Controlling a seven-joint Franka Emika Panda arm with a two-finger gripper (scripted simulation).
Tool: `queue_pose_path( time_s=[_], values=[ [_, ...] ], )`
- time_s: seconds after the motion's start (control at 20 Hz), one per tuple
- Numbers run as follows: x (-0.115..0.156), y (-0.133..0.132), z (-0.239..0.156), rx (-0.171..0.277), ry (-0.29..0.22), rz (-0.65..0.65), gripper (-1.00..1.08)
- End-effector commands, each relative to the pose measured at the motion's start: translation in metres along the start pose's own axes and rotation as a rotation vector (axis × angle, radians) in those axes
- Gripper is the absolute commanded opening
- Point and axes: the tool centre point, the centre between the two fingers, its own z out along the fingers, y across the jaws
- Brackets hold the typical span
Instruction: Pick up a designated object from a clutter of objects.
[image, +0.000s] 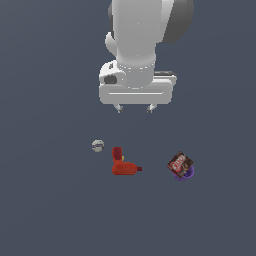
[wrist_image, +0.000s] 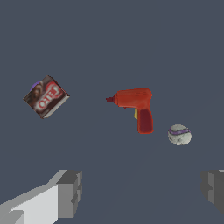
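A: Nearest the wrist camera are the two fingers of the pincer (wrist_image: 142, 192), spread wide with nothing between them. Why held like that?

B: I judge it is readied to drop over something small. In the exterior view it hangs well above the table (image: 45, 210), touching nothing.

A: And the target?

B: The grey-white ball (image: 98, 145), the smallest thing, sits on the table toward the exterior view's left, not quite under the pincer.

A: What crowds it?

B: The red drill-shaped toy (image: 123, 164) lies just beside it, grip end nearest the ball, with a narrow gap I can see in the wrist view. That is the likely obstacle for one finger. The brown packet (image: 180, 164) on its purple base lies well apart, toward the exterior view's right.
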Motion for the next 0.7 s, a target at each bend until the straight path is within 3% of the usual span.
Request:
queue_pose_path(
  time_s=[0.0,0.65],
  values=[
    [0.000,0.000,0.000,0.000,0.000,0.000,1.00],
    [0.010,0.021,-0.001,-0.002,0.013,0.022,1.00]
  ],
)
